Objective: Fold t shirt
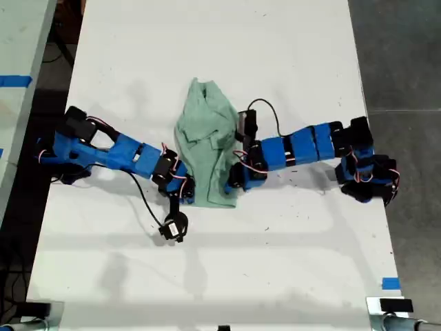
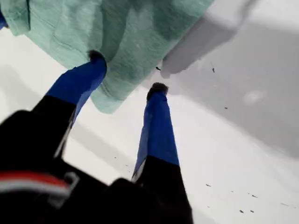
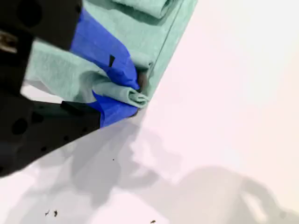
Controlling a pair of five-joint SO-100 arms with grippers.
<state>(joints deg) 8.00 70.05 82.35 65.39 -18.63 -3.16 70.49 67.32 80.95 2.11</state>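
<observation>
The pale mint-green t shirt (image 1: 207, 138) lies bunched and wrinkled in the middle of the white table (image 1: 275, 62). My first gripper (image 1: 185, 193) belongs to the arm coming from the exterior view's right and sits at the shirt's near corner. It is part open (image 2: 127, 72): one fingertip (image 2: 97, 57) touches the t shirt (image 2: 126, 32) at its edge, and the other rests on bare table. My second gripper (image 1: 236, 178), on the arm from the exterior view's left, is at the shirt's side edge. It is nearly shut (image 3: 138, 93) on a rolled fold of the t shirt (image 3: 140, 23).
A black cable and the second arm's wrist camera (image 1: 172, 227) are held above the table just in front of the shirt. A blue tape mark (image 1: 391, 283) sits near the table's near edge at the exterior view's right. Dark floor borders both long sides.
</observation>
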